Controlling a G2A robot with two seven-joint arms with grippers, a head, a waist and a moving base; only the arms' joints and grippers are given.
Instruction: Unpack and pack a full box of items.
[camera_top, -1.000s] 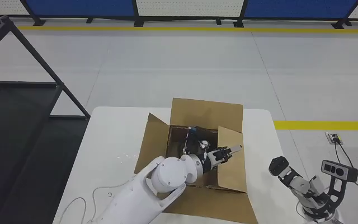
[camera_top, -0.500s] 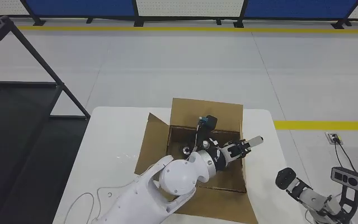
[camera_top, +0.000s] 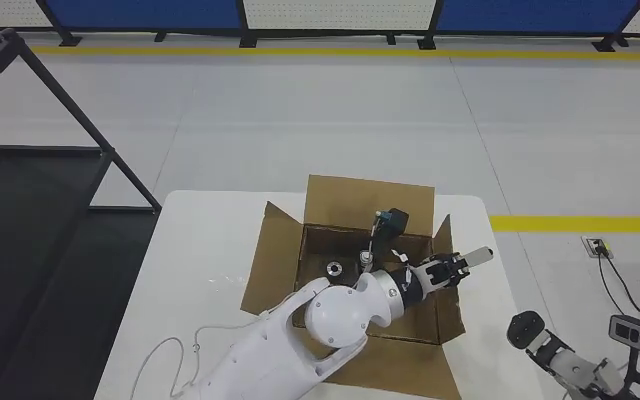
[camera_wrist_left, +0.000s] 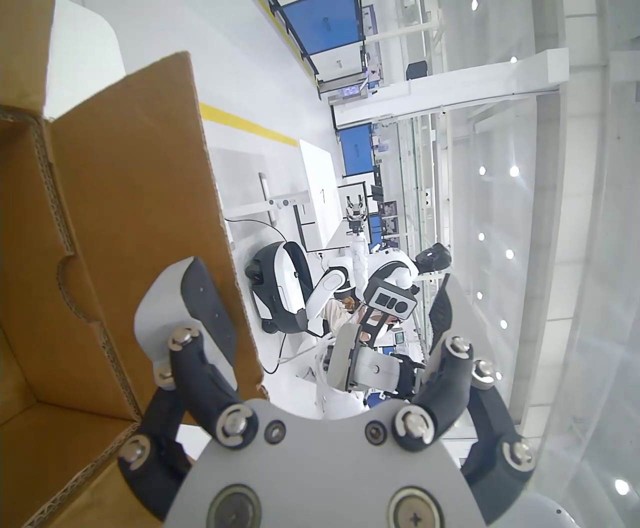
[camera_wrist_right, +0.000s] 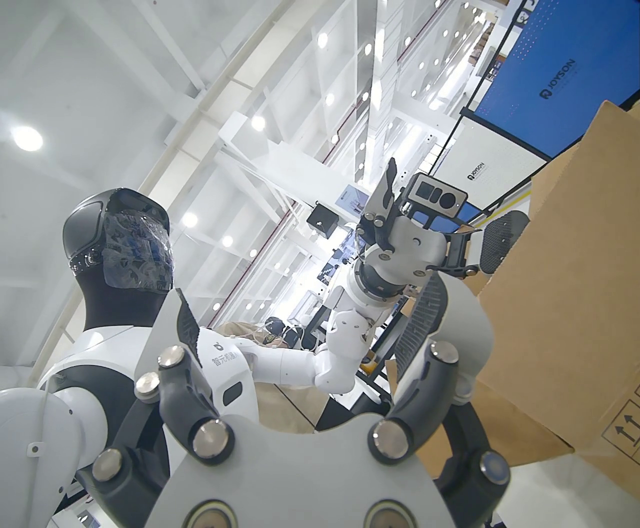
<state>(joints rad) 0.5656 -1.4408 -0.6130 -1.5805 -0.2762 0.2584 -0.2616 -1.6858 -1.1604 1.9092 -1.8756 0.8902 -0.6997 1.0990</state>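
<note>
The open cardboard box stands on the white table. My left arm lies across it, and my left gripper is at the right-hand flap, which leans outward. In the left wrist view this gripper is open, with one finger pad against the inner face of the flap near its edge. A small dark round item lies on the box floor. My right gripper hovers off the table's right side; it is open with nothing in it, facing the box.
The left flap and the back flap stand up around the opening. White tabletop lies bare to the left of the box. A thin cable trails near the table's front left.
My left gripper has swung right across the box, and the right flap has gone from leaning over the opening to leaning outward. My right arm has drawn back toward the lower right.
</note>
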